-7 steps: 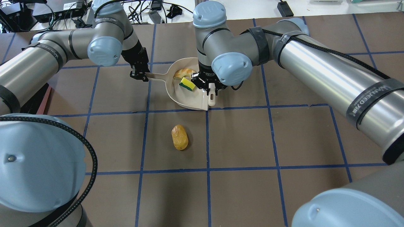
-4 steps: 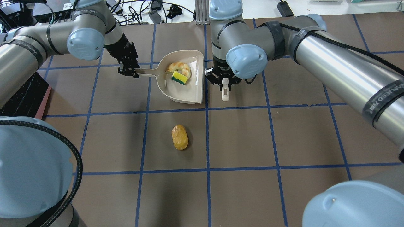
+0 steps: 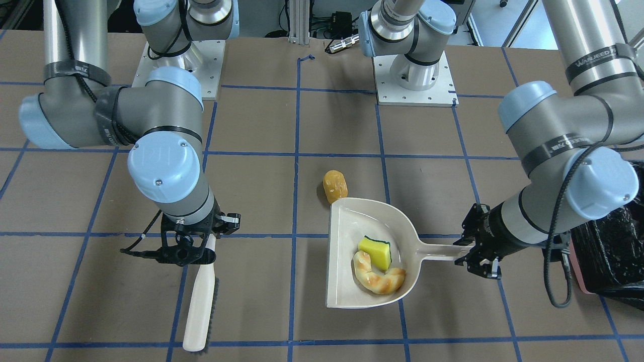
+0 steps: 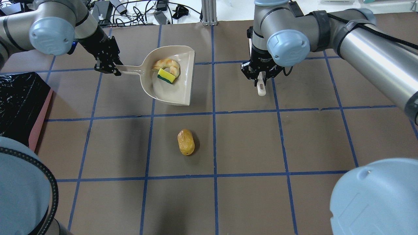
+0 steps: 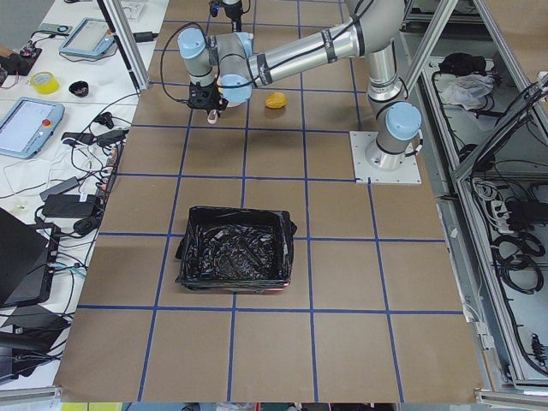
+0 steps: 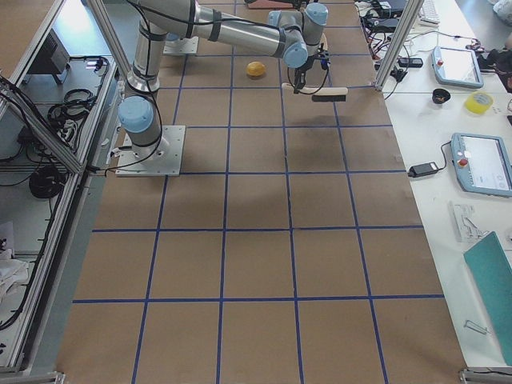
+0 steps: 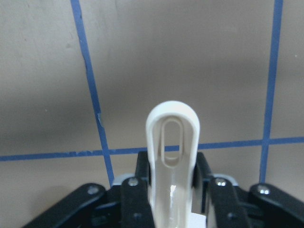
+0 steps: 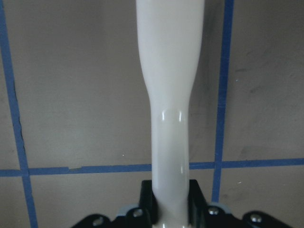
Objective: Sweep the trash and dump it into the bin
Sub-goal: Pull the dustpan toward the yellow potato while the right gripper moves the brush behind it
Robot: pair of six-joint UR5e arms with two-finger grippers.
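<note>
Brown gridded surface [image 4: 248, 147] | left claw [image 4: 106, 67] clamps dustpan [image 4: 176, 94] holding ring piece [image 4: 166, 62], yellow square [image 4: 166, 76] | right claw [image 4: 260, 76] clamps brush [image 3: 198, 306] | oval lump [image 4: 186, 142] lies unswept | next, likely: sweep it, then tip into bin [image 4: 19, 98].

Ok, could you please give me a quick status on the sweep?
Status: left gripper shut on dustpan handle, right gripper shut on brush. In the dustpan: ring piece and yellow square; oval loose on table. Nothing between dustpan and bin.
</note>
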